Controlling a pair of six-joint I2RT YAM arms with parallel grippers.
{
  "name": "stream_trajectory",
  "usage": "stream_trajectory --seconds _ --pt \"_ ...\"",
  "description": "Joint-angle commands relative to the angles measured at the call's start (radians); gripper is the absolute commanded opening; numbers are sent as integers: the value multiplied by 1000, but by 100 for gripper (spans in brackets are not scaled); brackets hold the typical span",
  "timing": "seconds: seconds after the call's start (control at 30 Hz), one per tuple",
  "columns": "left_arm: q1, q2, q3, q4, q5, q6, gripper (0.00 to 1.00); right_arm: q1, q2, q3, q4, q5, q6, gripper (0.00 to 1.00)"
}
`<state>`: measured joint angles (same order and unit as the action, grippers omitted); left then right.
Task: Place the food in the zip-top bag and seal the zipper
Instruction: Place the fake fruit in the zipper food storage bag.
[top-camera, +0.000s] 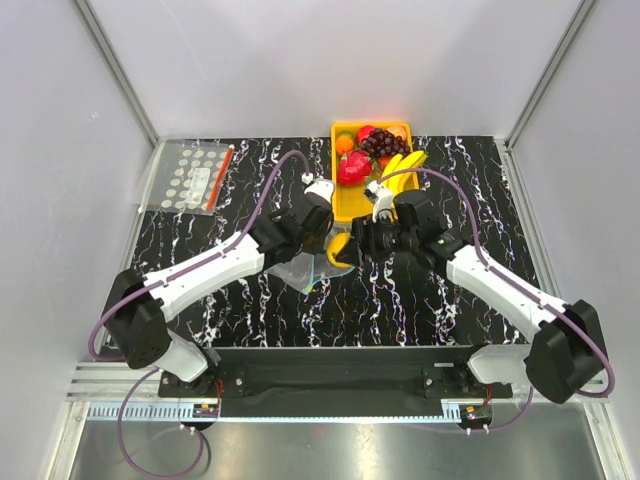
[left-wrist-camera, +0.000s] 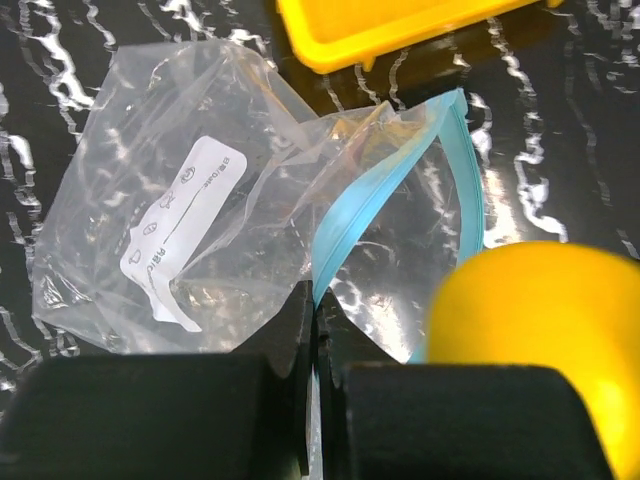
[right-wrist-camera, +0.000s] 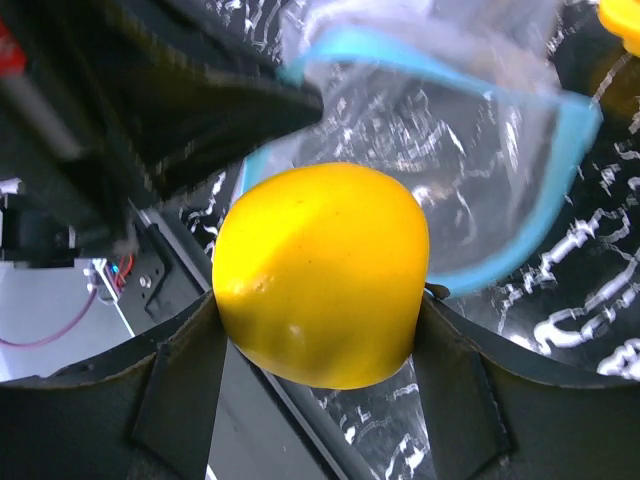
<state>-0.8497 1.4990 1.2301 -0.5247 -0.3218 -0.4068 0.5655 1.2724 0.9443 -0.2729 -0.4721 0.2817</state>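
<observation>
Zip-top bag (top-camera: 300, 272) largely hidden beneath arms angled inward, left claw (left-wrist-camera: 318, 345) pinching the zipper (left-wrist-camera: 352, 200), right claw (right-wrist-camera: 318, 310) clamping the lemon (right-wrist-camera: 320, 270) at its mouth.

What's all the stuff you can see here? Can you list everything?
lemon: one, yellow, right by the bag's open mouth
zip-top bag: one, clear, on the table just in front of the tray
zipper: one, teal-blue, along the bag's mouth
tray: one, yellow, far middle of the table
grapes: one bunch, dark purple, in the tray
bananas: one bunch, yellow, in the tray
red fruit: two, red, in the tray
orange fruit: one, orange, in the tray
dotted bag: one, clear with white dots and a red strip, far left
table: one, black with white veins
left gripper: pinching the bag's mouth
right gripper: holding the lemon
</observation>
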Motion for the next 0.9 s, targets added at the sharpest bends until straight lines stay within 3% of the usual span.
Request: stream_trajectory --seconds 0.0,0.27,0.37,0.5,0.7,0.87 --pt "1 -57 46 15 102 -29 0 14 44 7 148 -14 54 43" --pt "3 -180 0 61 205 -90 0 37 169 44 259 18 134 43" --pt "5 -201 -4 74 256 -104 0 43 186 24 323 35 157 60" --pt "9 -212 -12 95 317 -118 0 53 161 8 342 62 159 96" --pt "44 -203 -35 92 317 -110 0 54 65 -1 278 104 140 97" --pt "69 -217 -73 107 310 -102 0 53 9 10 149 182 116 83"
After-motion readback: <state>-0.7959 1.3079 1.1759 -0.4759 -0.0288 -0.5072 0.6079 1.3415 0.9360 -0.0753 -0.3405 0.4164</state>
